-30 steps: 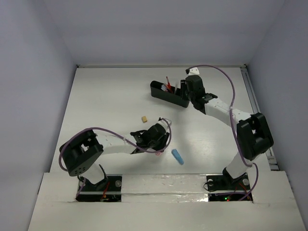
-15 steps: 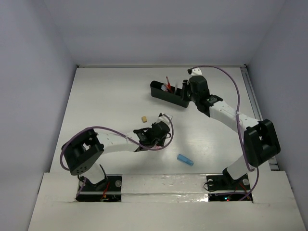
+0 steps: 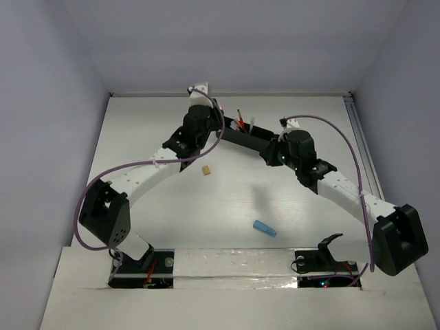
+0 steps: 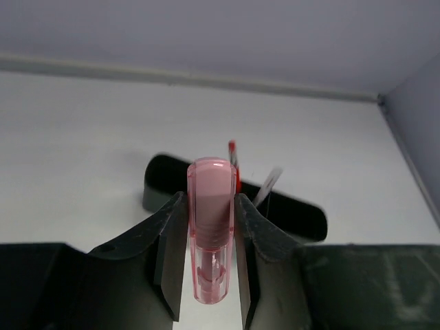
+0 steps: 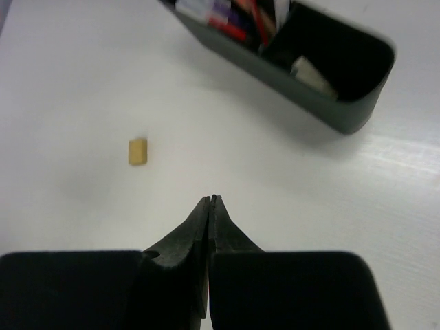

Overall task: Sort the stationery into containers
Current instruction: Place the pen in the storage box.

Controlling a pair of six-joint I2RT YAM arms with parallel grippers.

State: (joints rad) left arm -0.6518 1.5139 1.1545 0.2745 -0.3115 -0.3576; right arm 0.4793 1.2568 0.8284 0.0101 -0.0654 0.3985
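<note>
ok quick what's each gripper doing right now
Left gripper: closed on the pink capsule.
Right gripper: closed, holding nothing.

Tray (image 3: 242, 141) at the back, pens (image 5: 234, 24) in it, eraser (image 3: 205, 170) before its left end, capsule (image 3: 265, 228) nearest front

Overhead; both wrist views sharing tray (image 5: 297, 93)

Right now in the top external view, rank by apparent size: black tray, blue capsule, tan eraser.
1. Black tray, largest by far, even with one end hidden.
2. Blue capsule.
3. Tan eraser, smallest.
All sit on the table, so nearness to the camera barely skews this.
</note>
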